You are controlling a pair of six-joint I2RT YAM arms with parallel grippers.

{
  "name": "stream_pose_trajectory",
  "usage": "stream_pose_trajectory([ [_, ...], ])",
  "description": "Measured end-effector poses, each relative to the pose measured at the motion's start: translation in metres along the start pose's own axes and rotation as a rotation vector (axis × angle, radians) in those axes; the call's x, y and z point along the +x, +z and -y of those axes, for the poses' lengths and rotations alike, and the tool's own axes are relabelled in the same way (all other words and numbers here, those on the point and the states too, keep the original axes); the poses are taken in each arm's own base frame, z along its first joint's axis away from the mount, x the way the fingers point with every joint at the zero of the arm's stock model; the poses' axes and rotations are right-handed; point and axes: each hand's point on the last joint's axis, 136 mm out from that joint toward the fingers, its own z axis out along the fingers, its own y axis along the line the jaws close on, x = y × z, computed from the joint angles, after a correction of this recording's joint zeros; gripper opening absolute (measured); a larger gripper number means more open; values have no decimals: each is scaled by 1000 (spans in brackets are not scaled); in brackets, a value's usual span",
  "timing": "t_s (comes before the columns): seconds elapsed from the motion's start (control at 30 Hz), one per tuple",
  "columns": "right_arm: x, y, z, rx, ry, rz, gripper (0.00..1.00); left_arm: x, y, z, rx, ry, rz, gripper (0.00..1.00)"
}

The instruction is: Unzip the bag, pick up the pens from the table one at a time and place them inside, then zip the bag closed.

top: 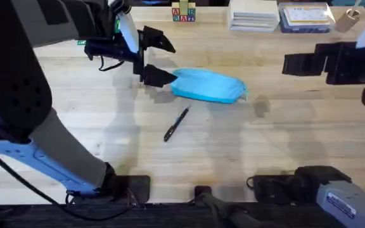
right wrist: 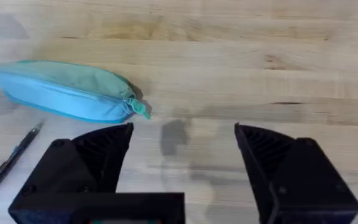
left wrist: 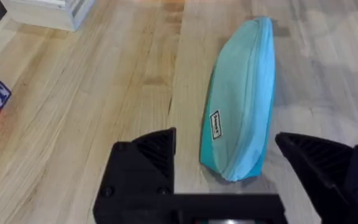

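Left arm rose from its base at lower left and extended forward, its gripper [top: 159, 58] held low with black fingers [left wrist: 143, 163] spread wide apart. Right arm reached in from the right side, its gripper [top: 287, 64] raised and pointing toward the middle. Its jaws also stood wide apart, fingers [right wrist: 272, 163] empty.

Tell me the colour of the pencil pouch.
The pencil pouch is light blue, with a small white label near one end; the left wrist view shows it best.
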Motion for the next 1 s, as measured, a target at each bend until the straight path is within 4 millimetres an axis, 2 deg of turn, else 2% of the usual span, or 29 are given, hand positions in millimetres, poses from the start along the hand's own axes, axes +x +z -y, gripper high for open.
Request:
stream_pose_trajectory([
  [0.07,0,0,0,0,0,0,998,-1,0,0,2,4,7,993],
  [0.33,0,0,0,0,0,0,998,15,13,2,54,-73,60,993],
  [1.0,0,0,0,0,0,0,997,13,17,7,78,-89,73,994],
])
